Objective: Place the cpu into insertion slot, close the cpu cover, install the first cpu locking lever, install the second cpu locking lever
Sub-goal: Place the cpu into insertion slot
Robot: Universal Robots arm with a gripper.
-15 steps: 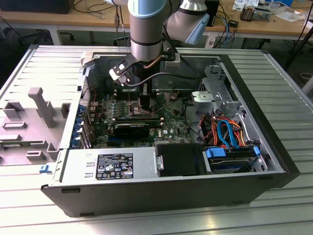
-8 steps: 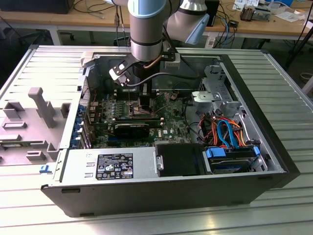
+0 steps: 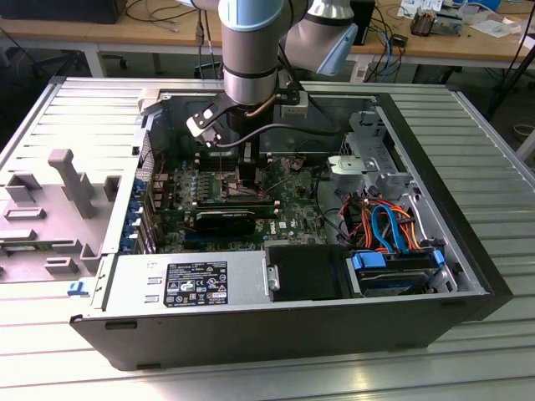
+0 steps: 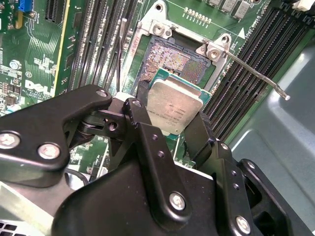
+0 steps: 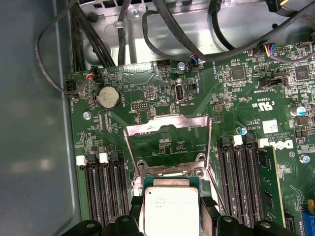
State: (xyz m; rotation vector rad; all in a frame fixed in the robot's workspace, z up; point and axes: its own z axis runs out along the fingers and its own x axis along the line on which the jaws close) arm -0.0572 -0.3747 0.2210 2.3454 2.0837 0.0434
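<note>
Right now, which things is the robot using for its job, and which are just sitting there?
For the job:
the gripper, shut on the cpu
the insertion slot, uncovered
the cpu cover, flipped up
a locking lever, unlatched

Just lying about:
the coin battery
the memory slots
the coloured cables
the power supply

Points the arm (image 3: 249, 50) steeply down in the exterior view, wrist (image 3: 249, 88) straight above the gripper (image 3: 248, 163). Pinches the cpu (image 4: 173, 105) by two opposite edges between black fingers (image 4: 147, 140) in the second wrist view, jaws set at chip width. Holds it out at the fingertips, beyond the bolted knuckle links, metal top toward both wrist cameras. Grips likewise in the first wrist view, one pad on either side.
</note>
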